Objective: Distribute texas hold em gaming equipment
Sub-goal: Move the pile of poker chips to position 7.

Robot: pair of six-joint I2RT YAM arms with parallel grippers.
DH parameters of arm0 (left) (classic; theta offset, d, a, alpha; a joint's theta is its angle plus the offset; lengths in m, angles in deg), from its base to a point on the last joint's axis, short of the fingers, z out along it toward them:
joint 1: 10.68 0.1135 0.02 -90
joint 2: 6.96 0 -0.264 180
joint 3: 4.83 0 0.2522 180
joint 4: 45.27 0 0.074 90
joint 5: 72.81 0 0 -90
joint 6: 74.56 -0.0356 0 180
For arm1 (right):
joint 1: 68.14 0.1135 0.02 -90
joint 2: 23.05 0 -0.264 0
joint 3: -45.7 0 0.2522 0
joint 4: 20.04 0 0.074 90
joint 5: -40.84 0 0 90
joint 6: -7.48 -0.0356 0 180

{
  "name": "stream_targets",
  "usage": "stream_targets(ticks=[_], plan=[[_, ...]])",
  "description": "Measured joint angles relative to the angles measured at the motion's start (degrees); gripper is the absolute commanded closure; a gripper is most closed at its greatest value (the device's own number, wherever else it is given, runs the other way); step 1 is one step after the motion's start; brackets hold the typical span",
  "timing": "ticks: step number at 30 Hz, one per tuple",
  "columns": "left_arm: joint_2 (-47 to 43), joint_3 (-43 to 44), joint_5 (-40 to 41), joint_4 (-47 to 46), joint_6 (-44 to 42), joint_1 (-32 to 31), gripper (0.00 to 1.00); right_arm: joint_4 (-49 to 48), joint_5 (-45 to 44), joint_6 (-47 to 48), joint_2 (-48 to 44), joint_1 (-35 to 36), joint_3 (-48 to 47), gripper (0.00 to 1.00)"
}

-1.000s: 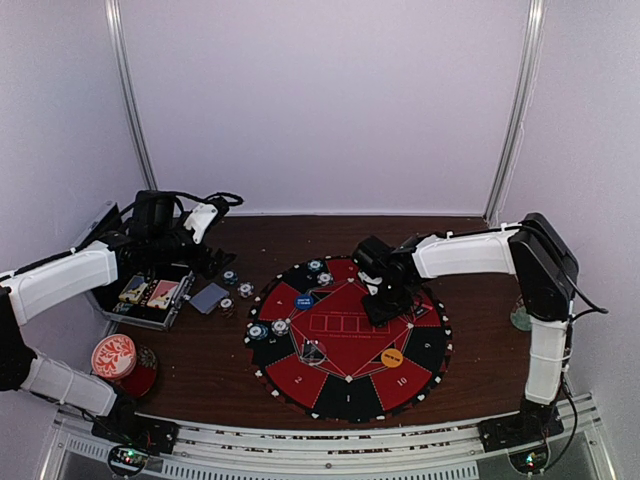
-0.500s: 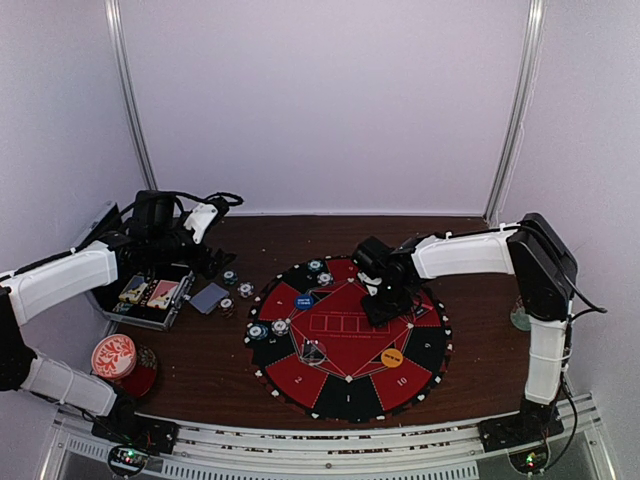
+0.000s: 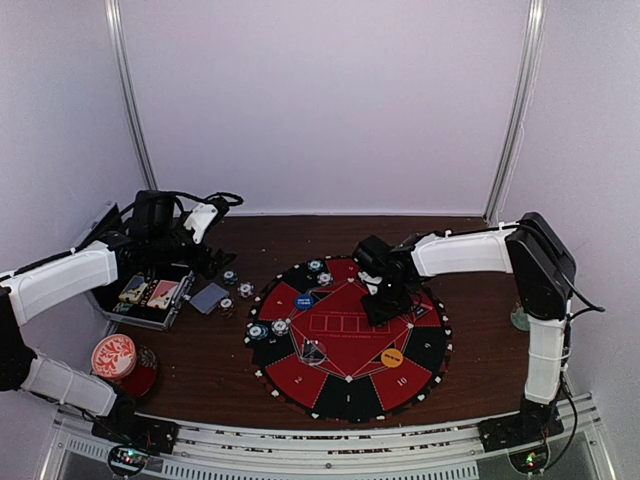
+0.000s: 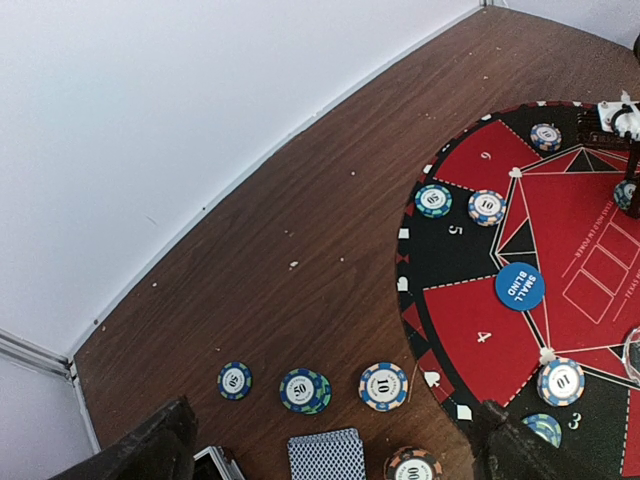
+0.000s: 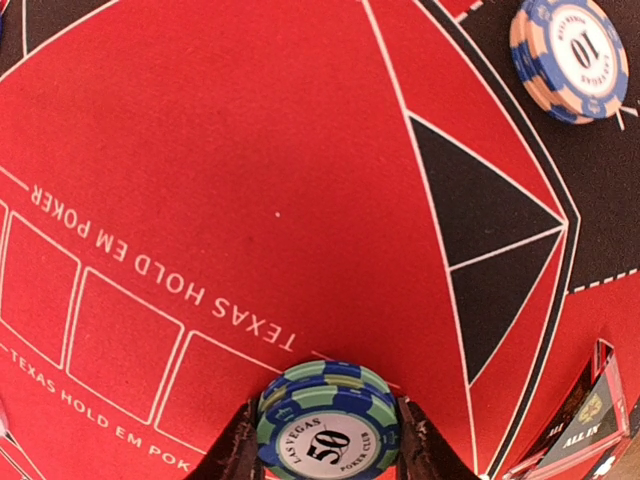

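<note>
Chips marked 50 made a small blue and green stack (image 5: 328, 425), and my right gripper (image 5: 328, 455) pinched that stack, with one finger pressed on each side of it. It was down low over the red middle of the mat (image 5: 200, 150), just by the white boxes and the words TEXAS HOLD EM POKER. I could not tell if it touched the mat. Off on the mat's black part lay a 10 chip (image 5: 570, 58), well apart from my fingers. My left gripper (image 4: 335, 452) hung above the brown table (image 4: 300, 230), beside the mat, with its fingers spread as wide as they go. Right under it lay the cards (image 4: 325, 460), backs up, in a neat pile on the wood. Four loose chips (image 4: 383, 386) lay on the table near that pile. On the mat, the blue button (image 4: 520, 286) said SMALL BLIND and sat by the red part marked 4, and other chips (image 4: 433, 200) sat around the mat's edge. The orange button (image 3: 392, 356) lay on the near side of the mat, close to the number 10. A black case (image 3: 150, 295) stood open at the left of the table, with small bright things inside that I could not make out. A red and white disc (image 3: 113, 355) lay near the front left corner.
</note>
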Motion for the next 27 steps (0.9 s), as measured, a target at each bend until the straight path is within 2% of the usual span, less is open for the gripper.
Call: stream_targets(ticks=[8, 18, 27], plan=[[-0.66, 0.0, -0.09, -0.02, 0.0, 0.0, 0.02, 0.22, 0.28, -0.13, 0.04, 0.0, -0.11, 0.77], [-0.83, 0.0, -0.09, 0.0, 0.0, 0.0, 0.02, 1.29, -1.25, -1.38, 0.07, -1.18, -0.61, 0.77], [-0.85, 0.0, -0.09, -0.02, 0.0, 0.0, 0.02, 1.84, -3.32, -1.57, 0.35, -5.22, -1.03, 0.77]])
